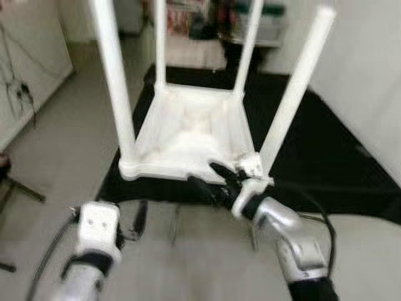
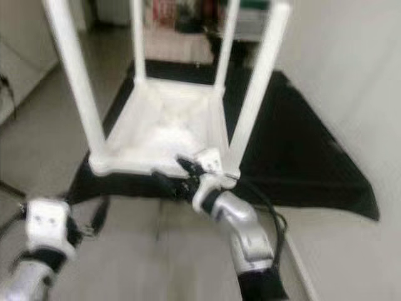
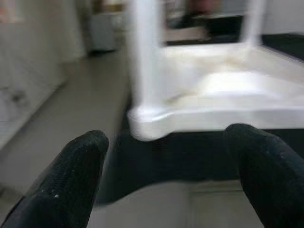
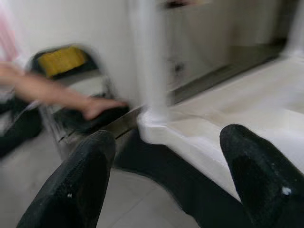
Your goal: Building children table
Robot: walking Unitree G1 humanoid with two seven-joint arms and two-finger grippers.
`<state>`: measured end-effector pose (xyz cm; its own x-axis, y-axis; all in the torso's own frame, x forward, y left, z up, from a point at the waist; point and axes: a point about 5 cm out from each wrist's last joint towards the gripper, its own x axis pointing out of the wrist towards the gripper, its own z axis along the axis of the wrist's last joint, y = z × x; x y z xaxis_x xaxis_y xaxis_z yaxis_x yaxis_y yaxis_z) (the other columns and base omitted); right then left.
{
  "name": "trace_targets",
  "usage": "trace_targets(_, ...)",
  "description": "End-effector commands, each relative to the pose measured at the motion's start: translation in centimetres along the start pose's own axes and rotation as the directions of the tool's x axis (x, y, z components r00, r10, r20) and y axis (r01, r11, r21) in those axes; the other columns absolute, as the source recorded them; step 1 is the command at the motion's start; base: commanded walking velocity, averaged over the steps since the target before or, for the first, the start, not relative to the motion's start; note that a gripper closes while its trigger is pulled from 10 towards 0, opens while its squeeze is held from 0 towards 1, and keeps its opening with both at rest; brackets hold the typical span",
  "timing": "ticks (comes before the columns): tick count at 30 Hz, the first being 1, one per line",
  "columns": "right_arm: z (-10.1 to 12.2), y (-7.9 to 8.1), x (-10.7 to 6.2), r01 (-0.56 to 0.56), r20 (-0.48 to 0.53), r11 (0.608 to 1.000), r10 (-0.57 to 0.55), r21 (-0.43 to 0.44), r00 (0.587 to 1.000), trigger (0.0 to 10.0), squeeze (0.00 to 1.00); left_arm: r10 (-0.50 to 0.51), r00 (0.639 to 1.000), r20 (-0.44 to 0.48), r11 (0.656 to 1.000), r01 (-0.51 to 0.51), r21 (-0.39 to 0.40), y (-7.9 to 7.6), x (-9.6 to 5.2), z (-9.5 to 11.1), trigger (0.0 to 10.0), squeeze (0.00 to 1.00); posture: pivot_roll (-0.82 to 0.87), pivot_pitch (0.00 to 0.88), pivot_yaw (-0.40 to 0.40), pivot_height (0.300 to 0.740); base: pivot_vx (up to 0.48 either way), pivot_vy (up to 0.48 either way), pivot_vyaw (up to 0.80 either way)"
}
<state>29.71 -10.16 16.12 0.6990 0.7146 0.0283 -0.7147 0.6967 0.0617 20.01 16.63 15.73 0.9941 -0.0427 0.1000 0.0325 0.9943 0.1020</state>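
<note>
Lying upside down on a black mat, the white table has its top against the mat and its four legs pointing up. The mat is spread over a raised work surface, beside a white wall on the robot's right.

At the table's near edge, close to the near right leg, is the right claw. Its black fingers are spread apart, and the right wrist view shows a corner of the table and the base of a leg between and beyond them; whether a finger touches the rim cannot be told through the blur. That same view has a person's bare foot past the table corner, resting on a dark chair with a yellow patch.

Lower and nearer the robot, over bare floor short of the mat, is the left claw. Its fingers are also apart and hold nothing. The left wrist view looks past them at the near left corner of the table and the leg rising from it.

Blurred furniture stands at the far end of the room.
</note>
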Motion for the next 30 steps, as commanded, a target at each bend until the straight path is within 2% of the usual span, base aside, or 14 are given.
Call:
trace_targets(1, -0.4, 0.9, 0.1, -0.085, -0.035, 0.996, 0.085, -0.005, 0.996, 10.0, 0.0, -0.027, 0.999, -0.017, 1.0, 0.027, 0.003, -0.1, 0.3, -0.3, 10.0, 0.0, -0.02, 0.044, -0.081, 0.74, 0.36, 0.0, 0.0)
trace_targets(3, -1.0, 1.3, 0.1, -0.113, -0.115, 0.992, 0.106, -0.051, 0.988, 10.0, 0.0, -0.051, 0.999, -0.01, 0.999, 0.051, 0.003, -0.3, 0.4, -0.2, 10.0, 0.0, -0.02, 0.044, -0.081, 0.74, 0.362, 0.0, 0.0)
trace_targets(4, -1.0, 1.3, 0.1, -0.113, -0.115, 0.992, 0.106, -0.051, 0.988, 10.0, 0.0, -0.051, 0.999, -0.01, 0.999, 0.051, 0.003, -0.3, 0.4, -0.2, 10.0, 0.0, -0.02, 0.044, -0.081, 0.74, 0.364, 0.0, 0.0)
trace_targets(6, -0.7, 1.9, -0.6, -0.239, -0.086, 0.971, 0.239, 0.009, 0.967, 10.0, 0.0, -0.082, 0.997, -0.008, 0.997, 0.082, 0.009, -0.7, 0.4, -0.1, 10.0, 0.0, -0.02, 0.044, -0.081, 0.74, 0.362, 0.0, 0.0)
trace_targets(8, -0.6, 2.0, -0.8, -0.268, -0.077, 0.963, 0.269, 0.024, 0.96, 10.0, 0.0, -0.089, 0.996, -0.008, 0.996, 0.089, 0.009, -0.8, 0.4, -0.1, 10.0, 0.0, -0.02, 0.044, -0.081, 0.74, 0.358, 0.0, 0.0)
trace_targets(14, -0.8, 1.5, -1.1, -0.259, -0.089, 0.965, 0.262, 0.04, 0.961, 10.0, 0.0, -0.116, 0.993, -0.008, 0.993, 0.115, -0.006, -0.9, 0.6, -0.3, 10.0, 0.0, -0.03, 0.047, -0.08, 0.74, 0.23, 0.0, 0.0)
trace_targets(18, -1.0, 0.5, -2.5, -0.341, -0.151, 0.939, 0.342, 0.03, 0.928, 10.0, 0.0, -0.18, 0.984, -0.019, 0.984, 0.18, 0.005, -1.3, 0.6, -0.4, 10.0, 0.0, -0.02, 0.047, -0.077, 0.74, 0.0, 0.0, 0.0)
trace_targets(19, -1.0, 0.3, -3.1, -0.384, -0.168, 0.922, 0.386, 0.044, 0.907, 10.0, 0.0, -0.219, 0.976, -0.023, 0.976, 0.219, -0.003, -1.6, 0.4, -0.3, 10.0, 0.0, -0.02, 0.047, -0.077, 0.74, 0.0, 0.0, 0.0)
trace_targets(20, -0.6, 0.1, -4.1, -0.455, -0.183, 0.887, 0.461, 0.074, 0.868, 10.0, 0.0, -0.316, 0.948, -0.032, 0.949, 0.315, -0.023, -2.4, -0.1, -0.3, 10.0, 0.0, -0.02, 0.047, -0.073, 0.74, 0.0, 0.0, 0.0)
trace_targets(23, -0.3, 0.0, -4.8, -0.502, -0.19, 0.859, 0.511, 0.096, 0.838, 10.0, 0.0, -0.382, 0.923, -0.039, 0.924, 0.381, -0.038, -3.0, -0.5, -0.3, 10.0, 0.0, -0.02, 0.047, -0.073, 0.74, 0.0, 0.0, 0.0)
trace_targets(25, 0.4, -0.6, -6.4, -0.573, -0.215, 0.806, 0.592, 0.151, 0.776, 10.0, 0.0, -0.527, 0.848, -0.062, 0.849, 0.522, -0.085, -4.2, -1.9, -0.6, 10.0, 0.0, -0.02, 0.048, -0.075, 0.74, 0.0, 0.0, 0.0)
trace_targets(26, 0.5, -0.7, -7.0, -0.59, -0.237, 0.79, 0.613, 0.166, 0.754, 10.0, 0.0, -0.561, 0.825, -0.069, 0.826, 0.554, -0.102, -4.5, -2.3, -0.7, 10.0, 0.0, -0.02, 0.048, -0.075, 0.74, 0.0, 0.0, 0.0)
trace_targets(28, 0.3, -0.9, -7.8, -0.606, -0.285, 0.774, 0.632, 0.185, 0.72, 10.0, 0.0, -0.6, 0.797, -0.074, 0.798, 0.588, -0.131, -4.8, -2.9, -0.8, 10.0, 0.0, -0.02, 0.05, -0.074, 0.74, 0.0, 0.0, 0.0)
trace_targets(30, 0.1, -1.1, -8.1, -0.603, -0.313, 0.775, 0.63, 0.19, 0.71, 10.0, 0.0, -0.612, 0.787, -0.076, 0.788, 0.599, -0.144, -4.8, -3.2, -0.8, 10.0, 0.0, -0.02, 0.054, -0.073, 0.74, 0.0, 0.0, 0.0)
